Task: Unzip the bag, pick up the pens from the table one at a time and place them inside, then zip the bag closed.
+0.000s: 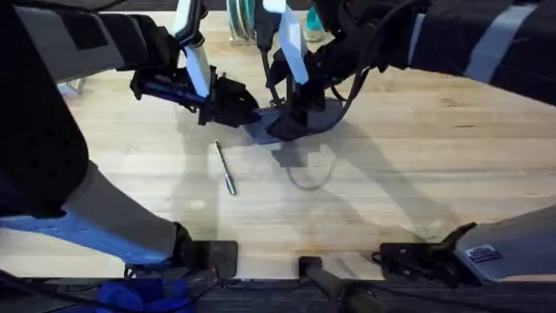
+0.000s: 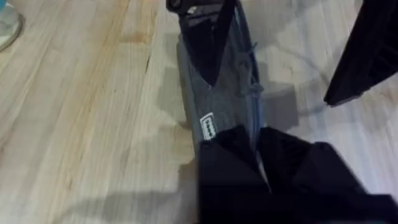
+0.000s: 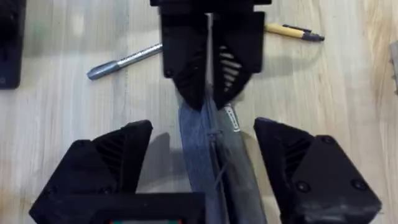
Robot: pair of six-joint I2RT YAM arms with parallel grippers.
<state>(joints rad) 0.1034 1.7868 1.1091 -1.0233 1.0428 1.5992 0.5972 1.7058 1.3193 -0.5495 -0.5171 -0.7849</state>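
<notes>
The left gripper (image 3: 208, 68) pinches one end of the bag (image 3: 208, 162) on the counter (image 1: 417, 174), while the right gripper (image 3: 205, 171), jaws wide astride it, should close squarely on the zipper pull (image 3: 216, 134) between them before drawing away.

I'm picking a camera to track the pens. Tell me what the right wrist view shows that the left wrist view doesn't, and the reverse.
Right wrist view: the silver pen and the yellow pen on the table, the right claw open astride the bag, and the left claw shut on the bag's end.

Left wrist view: a glass rim at one corner.

Shared: the bag with its small label.
</notes>
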